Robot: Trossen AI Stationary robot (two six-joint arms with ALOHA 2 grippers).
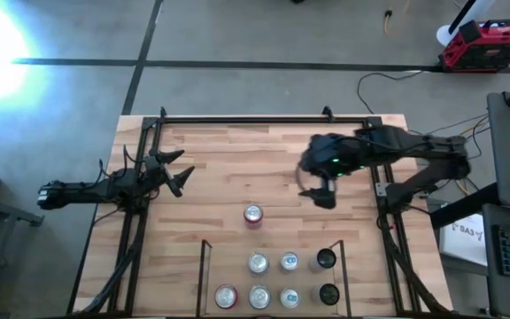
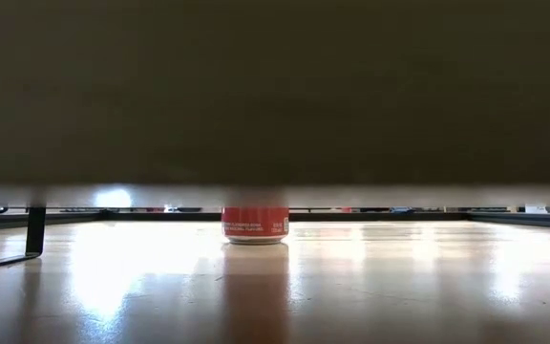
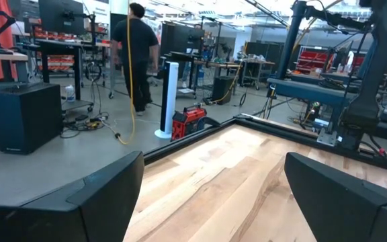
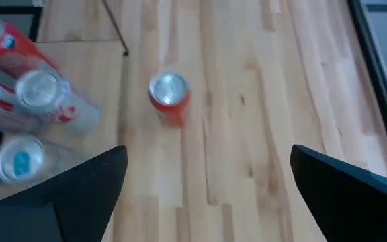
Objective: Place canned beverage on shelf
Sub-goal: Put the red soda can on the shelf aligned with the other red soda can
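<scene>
Red can [image 1: 253, 215] with silver top stands upright on table [image 1: 211, 177].

The lone can [image 1: 253, 215] is red with a silver top, standing on a light wood table [image 1: 228, 168]. The shelf [image 1: 209, 275] has black rails; its cans [image 1: 274, 279] are red, white-and-blue and black.

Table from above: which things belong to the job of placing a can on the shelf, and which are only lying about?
Job:
- red can, standing alone outside the shelf
- shelf with seven cans inside
- right gripper, open, nearest that can

Lying about:
- left gripper, open, waiting at the left edge
- red toolbox on the floor
</scene>
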